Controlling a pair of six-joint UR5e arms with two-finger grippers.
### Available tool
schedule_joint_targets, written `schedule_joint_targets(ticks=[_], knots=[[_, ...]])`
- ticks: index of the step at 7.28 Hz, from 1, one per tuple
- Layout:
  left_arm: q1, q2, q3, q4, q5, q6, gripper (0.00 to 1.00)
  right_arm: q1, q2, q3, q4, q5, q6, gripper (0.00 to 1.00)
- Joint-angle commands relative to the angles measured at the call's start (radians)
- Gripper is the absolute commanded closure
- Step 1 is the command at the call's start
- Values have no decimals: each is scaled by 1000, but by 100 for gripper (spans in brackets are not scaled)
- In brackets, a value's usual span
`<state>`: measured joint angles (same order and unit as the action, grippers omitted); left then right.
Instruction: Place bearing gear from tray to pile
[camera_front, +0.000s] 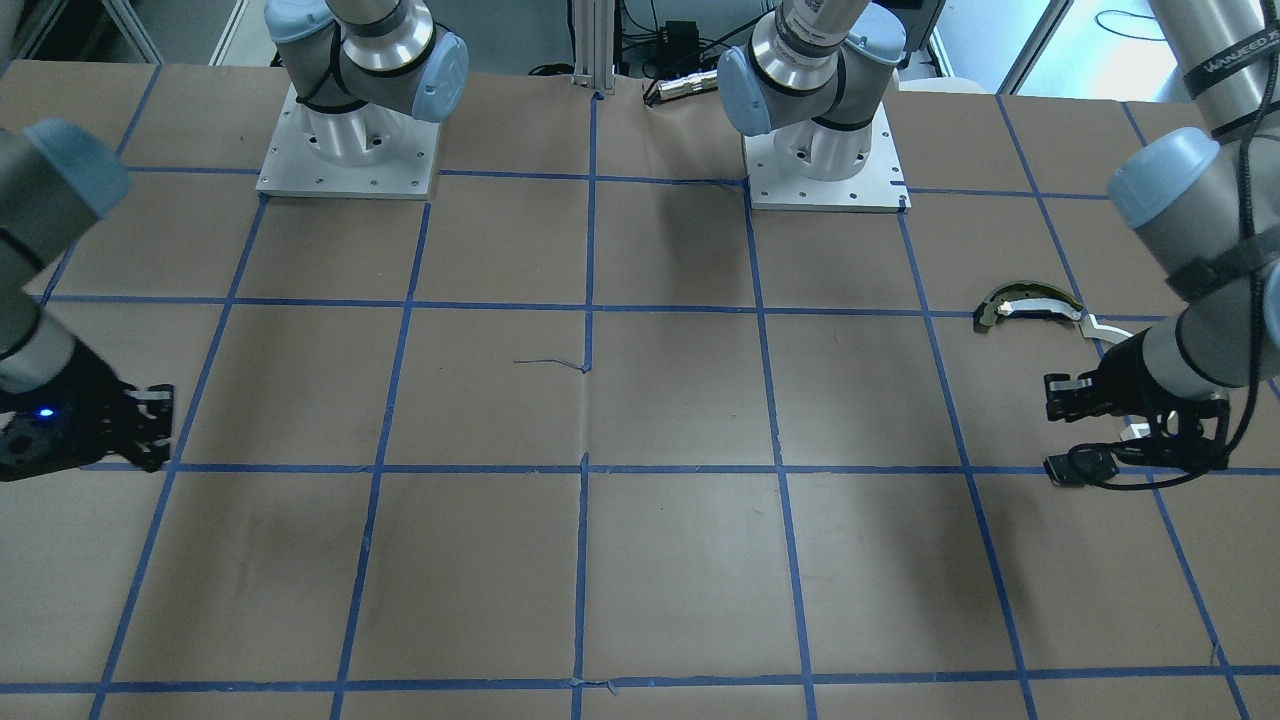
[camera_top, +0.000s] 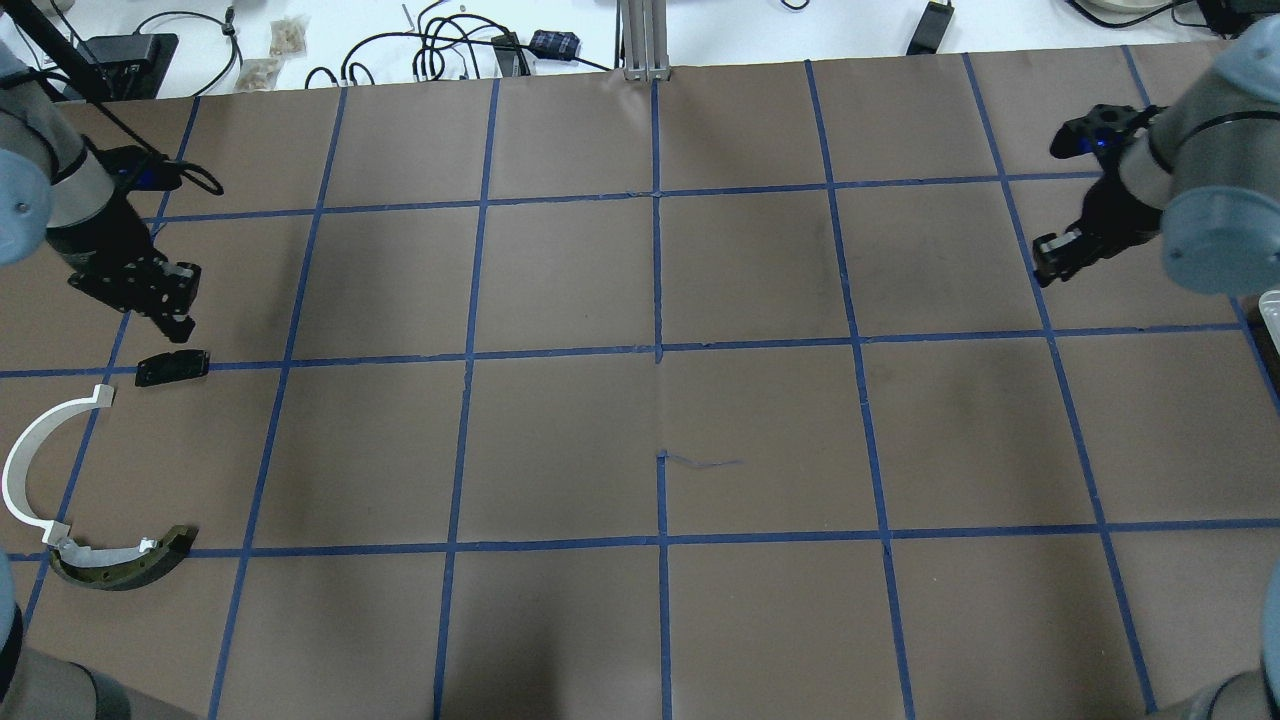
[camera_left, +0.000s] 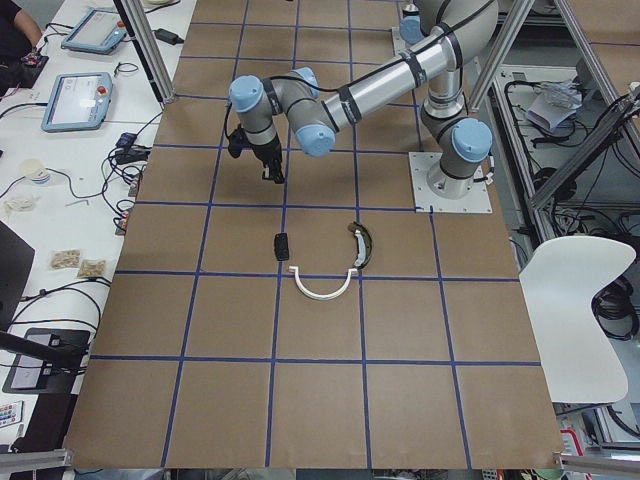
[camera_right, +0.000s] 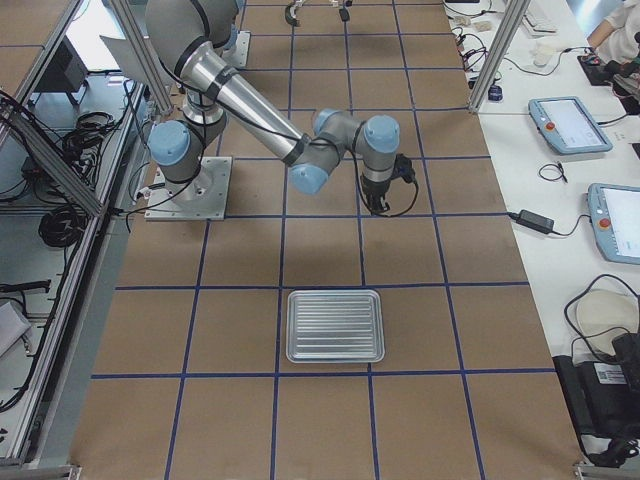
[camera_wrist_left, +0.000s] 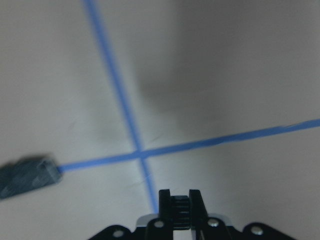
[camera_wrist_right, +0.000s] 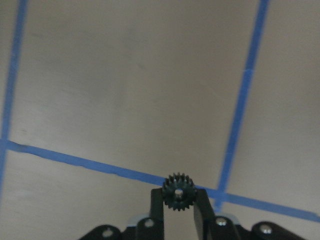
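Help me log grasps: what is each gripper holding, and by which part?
Right gripper: small black gear, pinched across its toothed rim. Left gripper: small dark toothed piece, seemingly a gear edge-on, clamped on its faces.

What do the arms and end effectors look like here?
The left arm and right arm are silver-grey tubes with pale blue joint caps. A black cable and a white-lettered black strap sit on the left arm. The left end effector and right end effector are black, two-fingered; a blue light glows by the right one.
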<state>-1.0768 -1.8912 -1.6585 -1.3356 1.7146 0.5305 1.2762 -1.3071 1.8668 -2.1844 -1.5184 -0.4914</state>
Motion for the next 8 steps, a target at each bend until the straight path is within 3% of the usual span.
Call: schedule_joint_targets(ticks=[1,4,5,6,7,8], knots=[[110,7,-26,1,40,54,100,370,-11,34,-27,-9,572,100],[149,-17,-32,1,62,57,100,703,118,-26,-144,-72,1002,100],[159,-20,-30,1,85,65,100,772,147,-67,-146,-72,1055,100],[163,-28,-32,1,105,63,92,814,163,-74,-146,-71,1117,94],[164,-28,-41,0,103,66,18,827,189,-75,-149,-65,1122,74],[164,-26,-59,4,102,65,0,825,204,-78,-147,-65,1099,60]])
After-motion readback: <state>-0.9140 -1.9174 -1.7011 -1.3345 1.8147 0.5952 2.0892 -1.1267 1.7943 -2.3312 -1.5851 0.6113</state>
